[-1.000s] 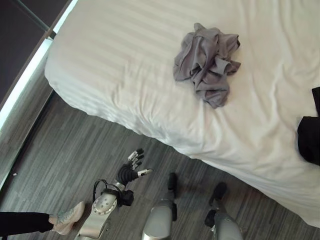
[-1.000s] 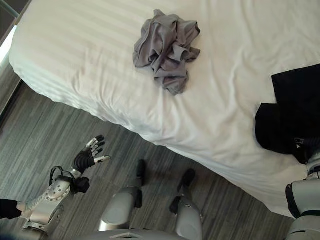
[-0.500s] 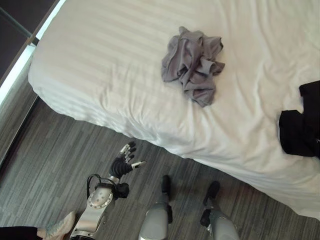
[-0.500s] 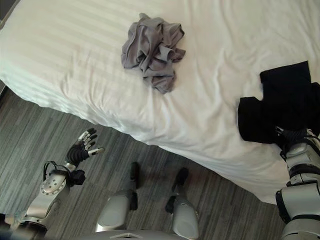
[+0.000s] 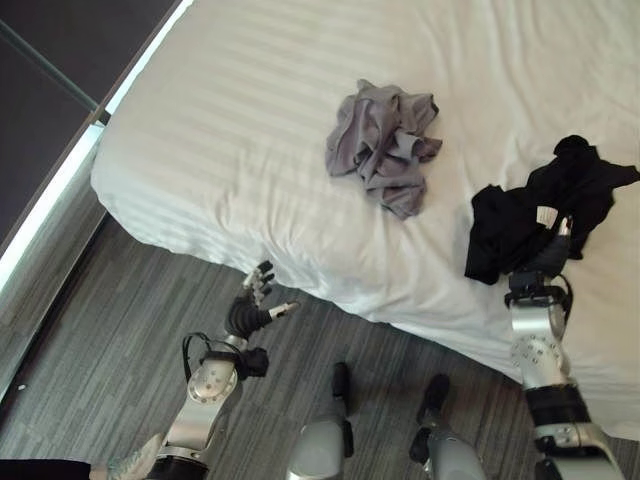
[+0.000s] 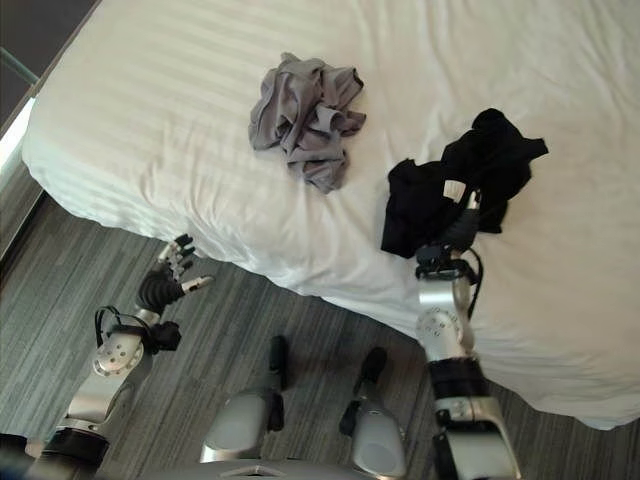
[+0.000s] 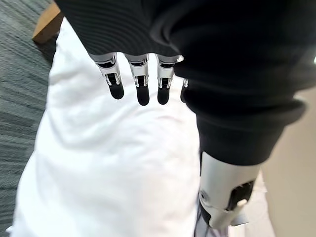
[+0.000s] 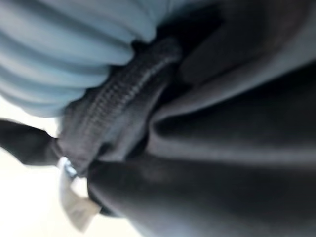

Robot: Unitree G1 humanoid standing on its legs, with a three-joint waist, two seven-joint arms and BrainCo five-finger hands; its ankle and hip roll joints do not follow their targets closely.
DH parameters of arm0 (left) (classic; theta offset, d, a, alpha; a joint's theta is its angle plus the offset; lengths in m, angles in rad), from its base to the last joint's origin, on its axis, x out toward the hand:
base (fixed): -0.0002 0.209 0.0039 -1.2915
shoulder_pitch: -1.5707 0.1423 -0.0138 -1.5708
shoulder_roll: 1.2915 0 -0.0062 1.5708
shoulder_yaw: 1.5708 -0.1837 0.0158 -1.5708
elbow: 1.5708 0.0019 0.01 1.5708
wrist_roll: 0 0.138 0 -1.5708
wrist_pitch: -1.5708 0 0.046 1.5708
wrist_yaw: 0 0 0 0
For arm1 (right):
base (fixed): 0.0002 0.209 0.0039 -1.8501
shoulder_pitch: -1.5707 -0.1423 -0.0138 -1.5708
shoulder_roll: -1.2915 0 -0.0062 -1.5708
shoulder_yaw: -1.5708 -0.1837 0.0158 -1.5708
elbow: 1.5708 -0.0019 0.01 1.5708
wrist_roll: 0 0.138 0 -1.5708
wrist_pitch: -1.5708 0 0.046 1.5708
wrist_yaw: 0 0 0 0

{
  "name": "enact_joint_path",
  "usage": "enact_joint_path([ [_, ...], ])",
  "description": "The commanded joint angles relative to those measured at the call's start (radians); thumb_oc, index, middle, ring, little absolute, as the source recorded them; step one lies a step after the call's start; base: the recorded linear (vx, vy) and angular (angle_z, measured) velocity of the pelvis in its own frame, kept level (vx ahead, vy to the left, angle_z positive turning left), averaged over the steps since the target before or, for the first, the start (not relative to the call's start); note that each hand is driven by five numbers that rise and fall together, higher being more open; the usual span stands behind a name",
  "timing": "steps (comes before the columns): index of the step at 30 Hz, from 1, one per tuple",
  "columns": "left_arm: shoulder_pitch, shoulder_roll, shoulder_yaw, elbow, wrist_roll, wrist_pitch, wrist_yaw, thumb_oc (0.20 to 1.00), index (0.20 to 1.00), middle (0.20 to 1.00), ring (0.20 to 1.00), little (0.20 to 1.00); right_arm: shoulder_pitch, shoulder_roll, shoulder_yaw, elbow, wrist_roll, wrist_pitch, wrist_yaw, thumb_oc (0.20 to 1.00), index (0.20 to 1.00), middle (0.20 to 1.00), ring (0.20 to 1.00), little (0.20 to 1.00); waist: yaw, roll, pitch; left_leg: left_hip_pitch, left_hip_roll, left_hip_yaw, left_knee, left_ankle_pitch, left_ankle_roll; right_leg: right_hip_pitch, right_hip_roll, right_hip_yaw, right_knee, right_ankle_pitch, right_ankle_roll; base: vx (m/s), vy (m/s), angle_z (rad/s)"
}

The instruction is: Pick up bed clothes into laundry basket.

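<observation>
On the bed, black garment bunched in the clenched right robot hand.

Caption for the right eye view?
Right hand gripping black garment on white bed; grey garment lies nearby.

black garment bunched on bed; grey garment crumpled beside

The right hand has closed on the black garment and bunched it up from flat on the bed. The garment now lies nearer the grey clothes.
</observation>
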Motion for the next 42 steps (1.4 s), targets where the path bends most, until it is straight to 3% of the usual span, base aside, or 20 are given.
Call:
enact_joint_path([
  [1,-0.052,0.088,0.018,-0.024,0.033,-0.045,0.023,1.000,1.000,1.000,1.000,1.000,0.019,0.008,-0.021,0.001,0.114,-0.069,0.092,0.200,0.200,0.200,0.200,0.200,0.016,-0.068,-0.127,-0.015,0.051,0.017,0.001,0.020,-0.064,0.058,-0.090,-0.007,0.013,0.001,0.101,0.06,0.037,0.05],
  [7,-0.157,0.188,0.047,0.004,0.011,-0.054,-0.008,1.000,1.000,1.000,1.000,1.000,0.142,0.050,-0.016,0.080,0.162,-0.005,0.119,0.200,0.200,0.200,0.200,0.200,-0.003,-0.067,-0.193,0.048,0.049,0.032,0.001,-0.003,-0.063,0.114,-0.088,-0.010,0.013,-0.018,0.104,0.07,0.039,-0.01],
  [12,-0.317,0.337,-0.015,0.075,0.069,-0.033,-0.023,1.000,1.000,1.000,1.000,1.000,0.200,0.031,-0.026,0.085,0.154,0.011,0.127,0.200,0.200,0.200,0.200,0.200,-0.044,-0.071,-0.218,0.082,0.046,0.047,0.001,-0.016,-0.055,0.133,-0.084,0.004,0.020,-0.019,0.108,0.05,0.027,-0.05],
  [16,-0.457,0.401,-0.094,0.144,0.139,-0.022,0.001,1.000,1.000,1.000,1.000,1.000,0.211,0.012,-0.047,0.066,0.135,-0.009,0.114,0.200,0.200,0.200,0.200,0.200,-0.075,-0.073,-0.224,0.088,0.046,0.059,0.001,-0.019,-0.054,0.130,-0.082,0.013,0.020,-0.015,0.113,0.03,0.015,-0.05],
  [21,-0.667,0.436,-0.228,0.300,0.162,0.004,0.007,1.000,1.000,1.000,1.000,1.000,0.222,-0.007,-0.037,0.039,0.118,-0.016,0.097,0.200,0.200,0.200,0.200,0.200,-0.114,-0.076,-0.217,0.085,0.048,0.073,0.001,-0.019,-0.053,0.114,-0.078,0.030,0.021,-0.005,0.120,0.01,0.020,-0.13],
  [23,-0.761,0.462,-0.287,0.359,0.232,0.021,0.029,1.000,1.000,1.000,1.000,1.000,0.229,-0.015,-0.031,0.020,0.116,-0.015,0.096,0.200,0.200,0.200,0.200,0.200,-0.128,-0.083,-0.210,0.076,0.049,0.078,0.001,-0.014,-0.051,0.100,-0.075,0.036,0.021,0.003,0.123,-0.01,0.016,-0.12],
  [30,-0.969,0.454,-0.367,0.585,0.220,0.048,0.079,1.000,1.000,1.000,1.000,1.000,0.260,-0.039,-0.012,-0.039,0.118,-0.015,0.098,0.200,0.200,0.200,0.200,0.200,-0.171,-0.117,-0.179,0.050,0.064,0.099,0.001,-0.008,-0.054,0.057,-0.055,0.055,0.019,0.027,0.133,-0.01,0.012,-0.14],
  [42,-1.237,0.452,-0.524,0.763,0.266,0.041,0.107,1.000,1.000,1.000,1.000,1.000,0.243,-0.080,0.038,-0.072,0.113,-0.015,0.122,0.200,0.200,0.200,0.200,0.200,-0.207,-0.157,-0.136,-0.031,0.076,0.111,0.001,0.009,-0.057,-0.031,-0.041,0.075,0.013,0.066,0.145,0.00,0.017,-0.05],
])
